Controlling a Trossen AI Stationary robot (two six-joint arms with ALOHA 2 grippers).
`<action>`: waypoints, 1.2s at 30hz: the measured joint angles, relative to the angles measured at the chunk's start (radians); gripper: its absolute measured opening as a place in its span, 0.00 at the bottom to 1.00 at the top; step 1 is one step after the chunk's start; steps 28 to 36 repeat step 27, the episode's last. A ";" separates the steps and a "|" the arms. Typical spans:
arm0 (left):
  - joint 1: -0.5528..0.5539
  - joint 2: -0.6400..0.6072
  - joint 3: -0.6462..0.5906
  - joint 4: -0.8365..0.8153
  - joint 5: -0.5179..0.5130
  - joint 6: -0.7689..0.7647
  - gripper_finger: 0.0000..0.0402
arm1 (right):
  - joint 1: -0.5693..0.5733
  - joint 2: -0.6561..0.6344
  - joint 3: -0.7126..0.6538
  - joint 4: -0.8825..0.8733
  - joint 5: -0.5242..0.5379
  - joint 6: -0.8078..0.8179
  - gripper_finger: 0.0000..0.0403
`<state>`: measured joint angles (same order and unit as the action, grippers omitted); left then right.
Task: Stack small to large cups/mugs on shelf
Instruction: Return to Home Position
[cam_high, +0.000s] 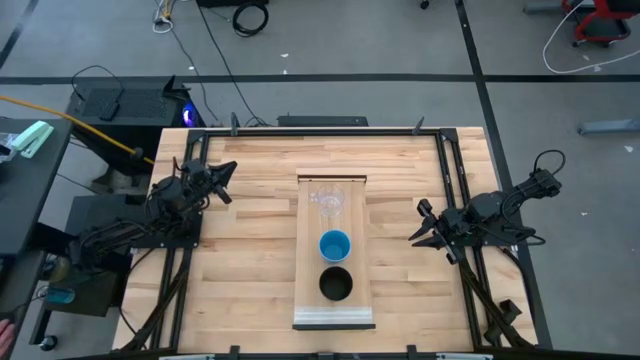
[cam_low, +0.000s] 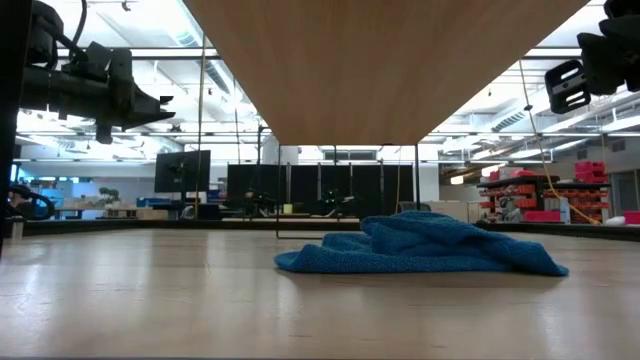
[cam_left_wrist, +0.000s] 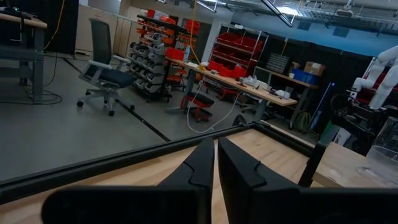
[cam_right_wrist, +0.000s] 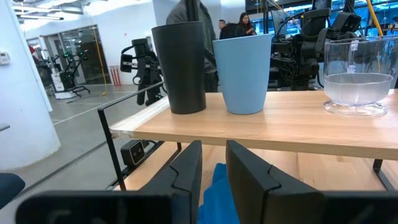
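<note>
Three cups stand apart in a row, each on its base, on the raised light-wood shelf (cam_high: 334, 310). The clear cup (cam_high: 328, 200) is farthest, the blue cup (cam_high: 335, 245) is in the middle, and the black cup (cam_high: 336, 285) is nearest. The right wrist view shows the black cup (cam_right_wrist: 180, 68), the blue cup (cam_right_wrist: 244, 74) and the clear cup (cam_right_wrist: 357, 78) side by side. My left gripper (cam_high: 226, 180) hangs at the table's left edge, pointing level, its fingers almost together. My right gripper (cam_high: 416, 234) hangs at the right, level with the shelf top, its fingers a little apart and nothing between them.
A crumpled blue cloth (cam_low: 420, 255) lies on the tabletop under the shelf, whose underside (cam_low: 380, 70) spans the low view. Thin metal legs (cam_right_wrist: 112, 149) carry the shelf. Black frame rails (cam_high: 450, 170) run along the table's sides. People stand in the room beyond.
</note>
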<state>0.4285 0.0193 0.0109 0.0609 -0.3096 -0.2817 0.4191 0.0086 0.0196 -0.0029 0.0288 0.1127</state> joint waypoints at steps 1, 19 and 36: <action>0.000 0.000 0.000 0.000 0.000 0.000 0.08 | 0.000 0.000 0.000 0.000 0.000 0.000 0.20; 0.000 0.000 0.000 0.000 0.000 0.000 0.07 | 0.000 0.000 0.000 0.000 0.000 0.000 0.20; 0.000 0.000 0.000 0.000 0.000 0.000 0.09 | 0.000 0.000 0.000 0.000 0.000 0.000 0.20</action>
